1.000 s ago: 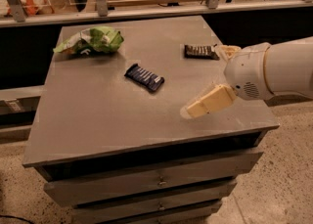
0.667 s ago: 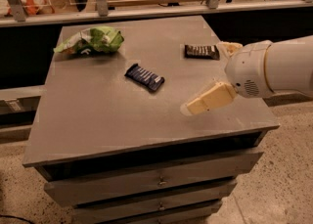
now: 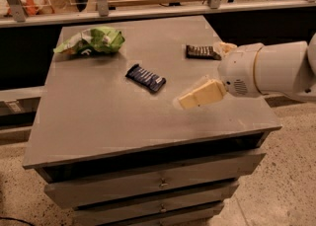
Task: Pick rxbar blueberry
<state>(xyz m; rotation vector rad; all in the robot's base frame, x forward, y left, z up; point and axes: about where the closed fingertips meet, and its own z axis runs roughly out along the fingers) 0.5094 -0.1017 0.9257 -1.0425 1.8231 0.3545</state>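
Though the gripper (image 3: 200,75) had barely crept closer, fingers (image 3: 202,94) spread wide and empty, it hung beside the blue bar (image 3: 145,77) on the table (image 3: 98,121); grasp pending.

Grey flat-topped drawer cabinet (image 3: 98,121), stacked drawer fronts below; crumpled green-and-white snack bag (image 3: 91,41) at far left of its top; brownish-black flat bar (image 3: 201,52) far right, just beside the gripper (image 3: 201,74) over the top's right side
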